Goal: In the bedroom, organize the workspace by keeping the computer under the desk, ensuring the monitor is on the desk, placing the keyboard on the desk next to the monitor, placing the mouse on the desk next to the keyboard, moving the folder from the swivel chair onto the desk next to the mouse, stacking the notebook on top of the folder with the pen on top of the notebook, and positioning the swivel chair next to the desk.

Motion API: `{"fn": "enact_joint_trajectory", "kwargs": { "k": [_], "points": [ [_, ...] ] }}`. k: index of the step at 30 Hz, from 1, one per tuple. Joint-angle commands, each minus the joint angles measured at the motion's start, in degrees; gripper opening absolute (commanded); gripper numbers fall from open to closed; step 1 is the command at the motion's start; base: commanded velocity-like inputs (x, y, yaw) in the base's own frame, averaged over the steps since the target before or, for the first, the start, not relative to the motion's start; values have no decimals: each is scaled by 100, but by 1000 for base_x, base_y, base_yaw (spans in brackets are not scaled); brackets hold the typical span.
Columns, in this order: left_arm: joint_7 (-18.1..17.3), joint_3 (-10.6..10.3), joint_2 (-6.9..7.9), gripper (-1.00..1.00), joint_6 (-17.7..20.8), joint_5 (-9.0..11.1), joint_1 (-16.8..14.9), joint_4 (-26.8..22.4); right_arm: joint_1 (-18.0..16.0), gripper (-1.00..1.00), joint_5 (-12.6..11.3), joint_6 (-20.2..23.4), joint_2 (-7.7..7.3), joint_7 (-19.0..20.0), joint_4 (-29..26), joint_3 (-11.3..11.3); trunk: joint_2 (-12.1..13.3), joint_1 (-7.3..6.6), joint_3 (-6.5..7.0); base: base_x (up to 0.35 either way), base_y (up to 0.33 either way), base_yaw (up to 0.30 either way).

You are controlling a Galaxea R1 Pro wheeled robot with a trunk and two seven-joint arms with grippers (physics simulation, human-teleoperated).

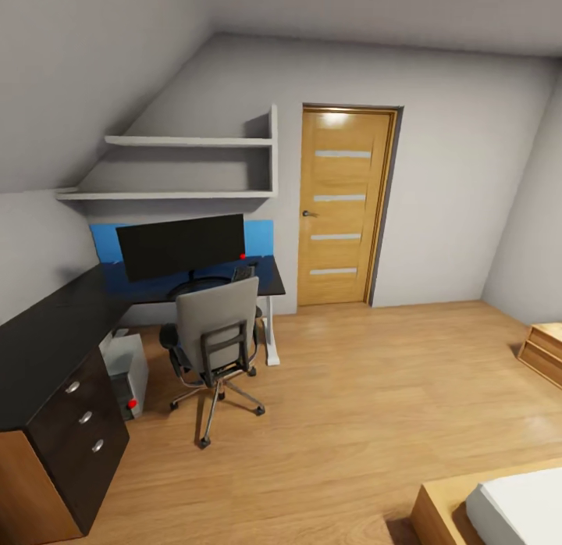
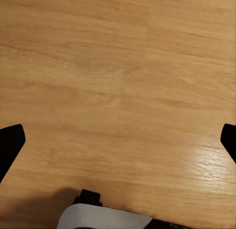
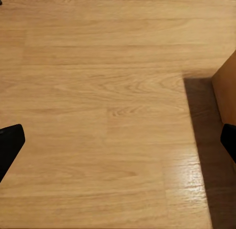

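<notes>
We see the swivel chair (image 1: 218,334) facing the desk (image 1: 47,342); monitor (image 1: 181,246) on it; both our grippers' jaws spread wide over the floor (image 2: 118,81).

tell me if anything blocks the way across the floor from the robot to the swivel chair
Nothing visible does: bare wood floor lies between the camera and the swivel chair, which stands in front of the desk. The bed corner sits off to the side.

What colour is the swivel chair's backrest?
Grey, with a black frame; swivel chair shows best in the head view.
</notes>
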Motion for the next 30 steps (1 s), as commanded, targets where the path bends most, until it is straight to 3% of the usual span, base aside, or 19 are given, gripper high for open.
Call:
{"fn": "enact_joint_trajectory", "kwargs": {
  "k": [1, 24, 30],
  "points": [
    [4, 22, -3, 100, -8, -12, 0, 21, -4, 100, 34, -14, 0, -7, 4, -5, -5, 4, -16, 297, -95, 0],
    [23, 30, -11, 100, -7, -22, -1, 131, -4, 100, 67, -23, -19, 17, 35, 21, -5, 4, -50, 319, -143, -1],
    [25, 31, -10, 100, -3, -22, 2, 137, -4, 100, 63, -23, -18, 17, 33, 21, -5, 4, -50, 321, -118, -129]
  ]
}}
